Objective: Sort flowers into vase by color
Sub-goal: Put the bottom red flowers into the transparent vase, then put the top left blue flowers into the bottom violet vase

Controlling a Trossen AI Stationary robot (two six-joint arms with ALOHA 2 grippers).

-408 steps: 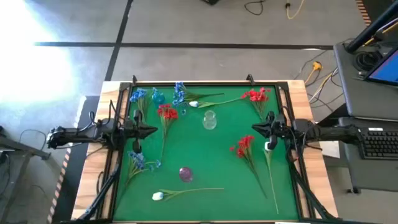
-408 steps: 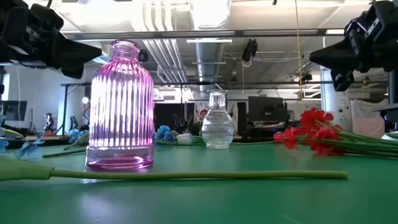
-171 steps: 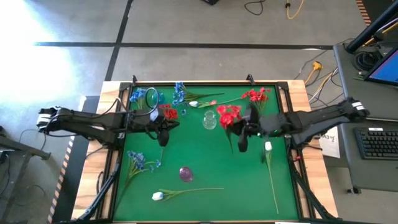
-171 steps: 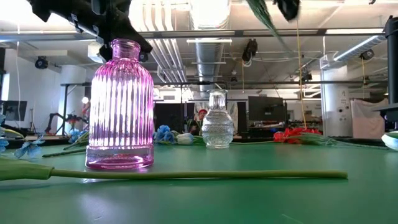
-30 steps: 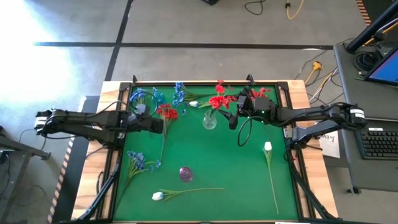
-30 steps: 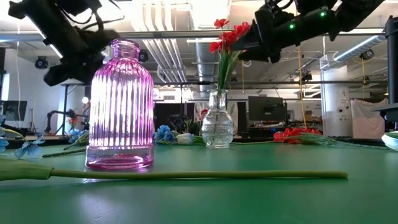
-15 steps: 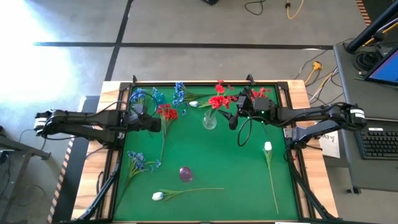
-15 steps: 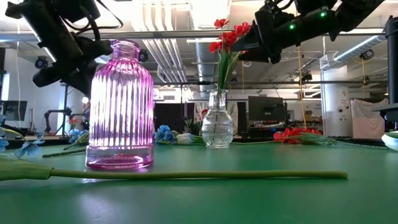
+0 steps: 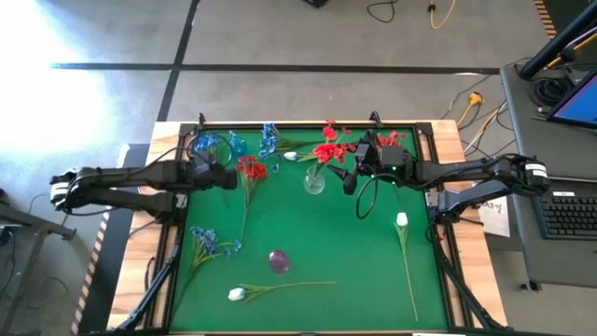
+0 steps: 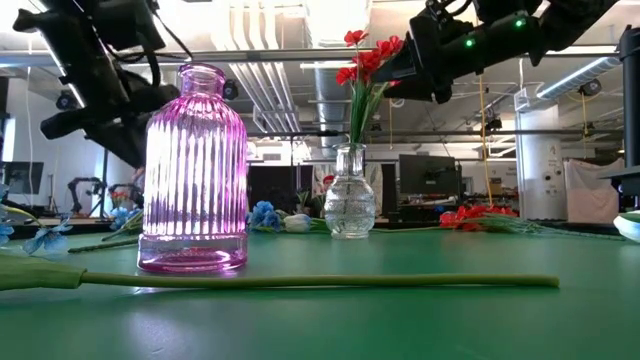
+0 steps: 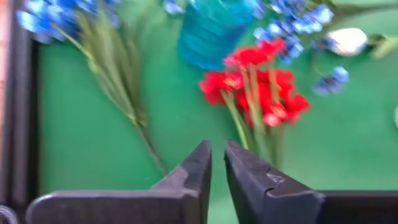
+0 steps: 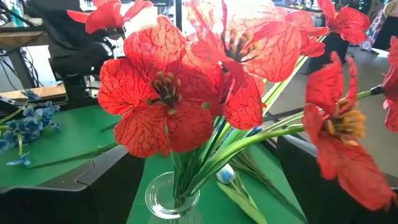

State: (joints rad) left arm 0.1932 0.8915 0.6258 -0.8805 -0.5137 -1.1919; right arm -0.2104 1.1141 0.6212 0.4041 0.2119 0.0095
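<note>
One red flower [image 9: 326,149] stands with its stems in the clear vase [image 9: 314,180]. My right gripper [image 12: 208,155] is open and level just right of it; the stems stand ahead of and between the wide-spread fingers, untouched. A second red flower [image 11: 261,87] lies flat on the green mat. My left gripper [image 11: 217,152] hovers tipped down just left of its blooms, the fingers a narrow gap apart with nothing between them. A third red flower [image 9: 384,143] lies at the far right.
A blue vase [image 9: 238,147] stands at the far left and a pink vase [image 9: 278,260] near the front. Blue flowers [image 9: 210,143] [image 9: 269,140] [image 9: 210,243] and white flowers [image 9: 291,156] [image 9: 402,221] [image 9: 238,294] lie scattered on the mat.
My left gripper has swung a little toward the table's far-left corner, away from the lying red flower's stem, and has tipped further downward. The right gripper has set the red flower in the clear vase and opened.
</note>
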